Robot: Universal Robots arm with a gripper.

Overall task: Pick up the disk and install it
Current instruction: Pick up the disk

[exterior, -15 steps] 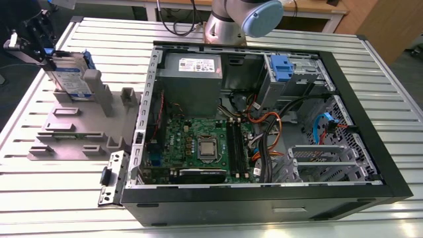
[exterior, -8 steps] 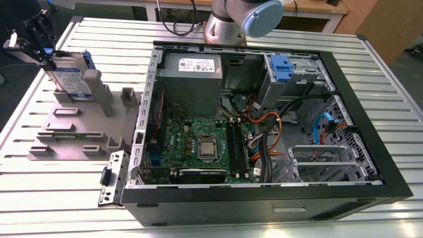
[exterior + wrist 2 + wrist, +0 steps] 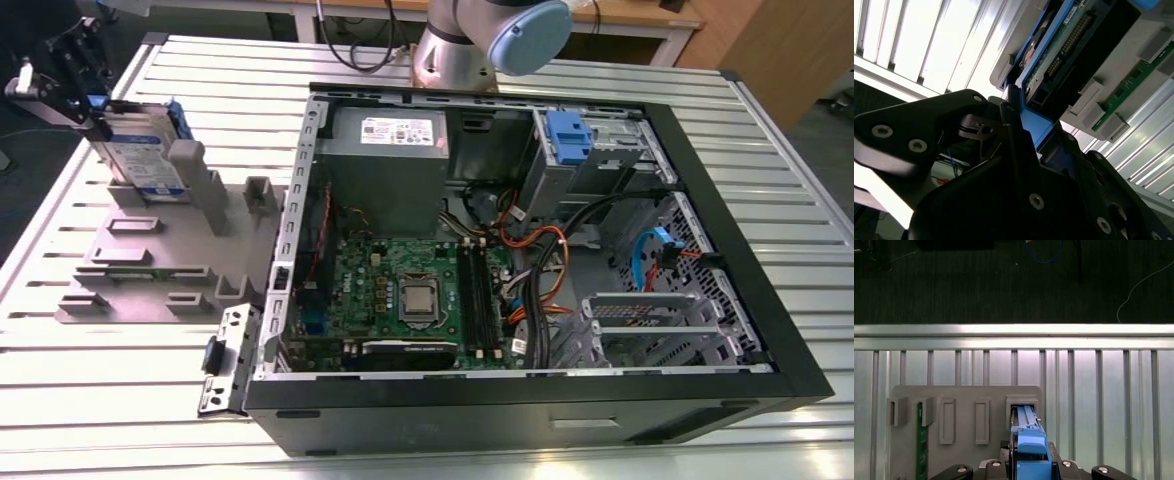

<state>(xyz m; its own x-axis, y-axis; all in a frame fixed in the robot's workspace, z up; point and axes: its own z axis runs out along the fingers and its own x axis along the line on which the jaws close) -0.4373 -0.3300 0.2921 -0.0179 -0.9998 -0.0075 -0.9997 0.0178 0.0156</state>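
The disk [image 3: 144, 150], a silver drive in a blue carrier, stands on edge in a slot at the far end of the grey holder block [image 3: 147, 270], at the exterior view's left. My gripper [image 3: 94, 112] is at its upper end, shut on the carrier. In the second wrist view the black fingers [image 3: 1019, 150] clamp the blue carrier tab [image 3: 1035, 131], and the disk's circuit-board side [image 3: 1064, 45] runs away from them into the holder. In the first wrist view the disk's blue edge [image 3: 1028, 432] sits in the holder slot, just beyond my gripper [image 3: 1029, 467].
An open computer case [image 3: 747, 300] lies right of the holder, with a grey power-supply box [image 3: 387, 135], a motherboard [image 3: 414, 290], cables and a blue bracket [image 3: 567, 135] in its drive bay. A green memory stick [image 3: 919, 440] sits in another holder slot. The slatted table's edge [image 3: 1014, 330] is beyond the holder.
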